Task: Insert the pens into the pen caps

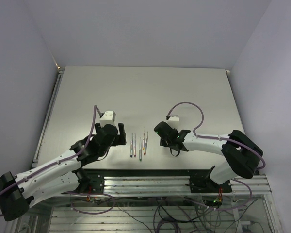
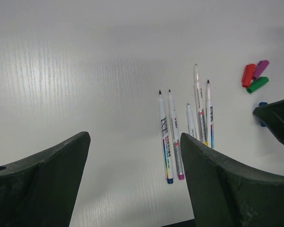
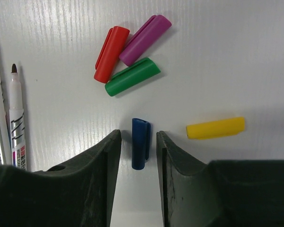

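Five pale pens lie side by side on the table point(image 1: 136, 92), between the two arms point(image 1: 138, 144). In the left wrist view the blue-ended pen point(image 2: 164, 137) and the magenta-ended pen point(image 2: 175, 135) are nearest, with three more point(image 2: 199, 101) to their right. My left gripper point(image 1: 115, 130) is open and empty, just left of the pens point(image 2: 135, 137). My right gripper point(image 3: 137, 133) is closing and straddles the dark blue cap point(image 3: 141, 143), with a gap on each side. The red cap point(image 3: 111, 53), magenta cap point(image 3: 145, 33) and green cap point(image 3: 132, 76) lie clustered beyond it. The yellow cap point(image 3: 215, 127) lies to the right.
Two pens point(image 3: 16, 118) lie at the left edge of the right wrist view, close to that gripper's left finger. The right gripper's finger point(image 2: 277, 118) shows in the left wrist view, partly hiding the blue cap point(image 2: 262, 105). The table's near edge runs just in front of the pens.
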